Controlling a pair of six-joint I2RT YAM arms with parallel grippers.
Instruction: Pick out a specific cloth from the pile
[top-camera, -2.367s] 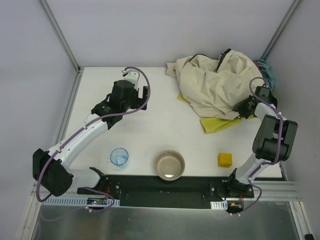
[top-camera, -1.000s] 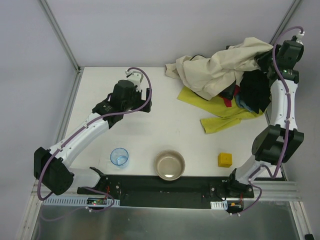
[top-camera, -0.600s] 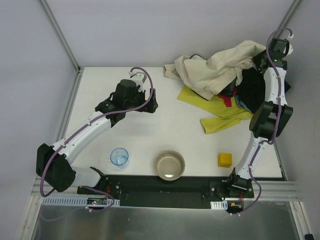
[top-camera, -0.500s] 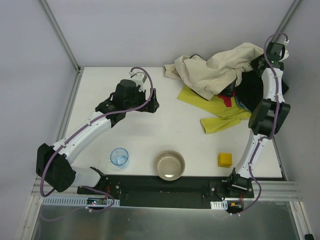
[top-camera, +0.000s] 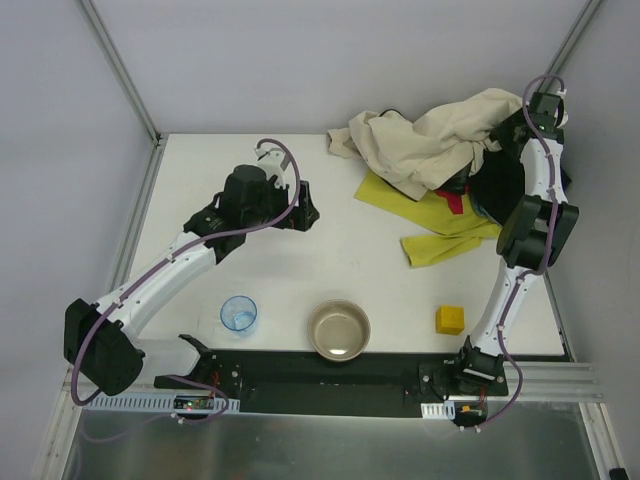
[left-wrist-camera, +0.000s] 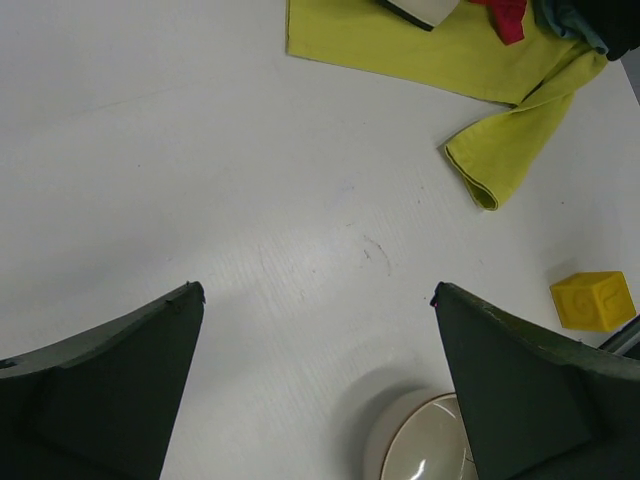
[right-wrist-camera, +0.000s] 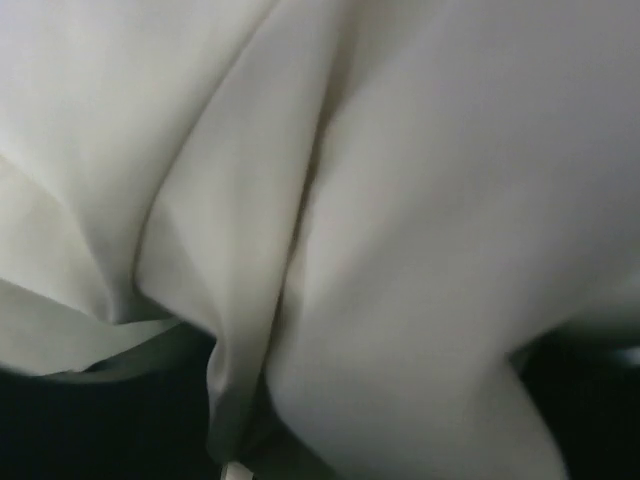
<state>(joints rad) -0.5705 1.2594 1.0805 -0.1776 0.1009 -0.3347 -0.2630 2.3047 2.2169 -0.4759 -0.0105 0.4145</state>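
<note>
The yellow-green cloth (top-camera: 440, 218) lies flat at the pile's near side, one folded end (left-wrist-camera: 500, 160) stretching toward the table's middle. In the pile (top-camera: 470, 165), the big beige cloth (top-camera: 425, 140) is lifted at its right end, and black (top-camera: 503, 178), magenta (top-camera: 456, 203) and blue-grey (top-camera: 483, 210) pieces show beneath it. My right gripper (top-camera: 517, 122) is high at the back right, against the beige cloth (right-wrist-camera: 400, 200). That cloth fills the right wrist view and hides the fingers. My left gripper (top-camera: 305, 213) (left-wrist-camera: 315, 300) hovers open over bare table, left of the yellow-green cloth.
A ceramic-looking bowl (top-camera: 339, 331) (left-wrist-camera: 425, 450) sits near the front edge, with a blue plastic cup (top-camera: 238, 313) to its left and a yellow cube (top-camera: 450, 319) (left-wrist-camera: 593, 300) to its right. Metal frame posts (top-camera: 120, 70) rise at the back corners.
My right arm lifted the beige cloth's right side up and back, uncovering the yellow-green, black and magenta pieces. The left gripper has shifted slightly right, toward the pile.
</note>
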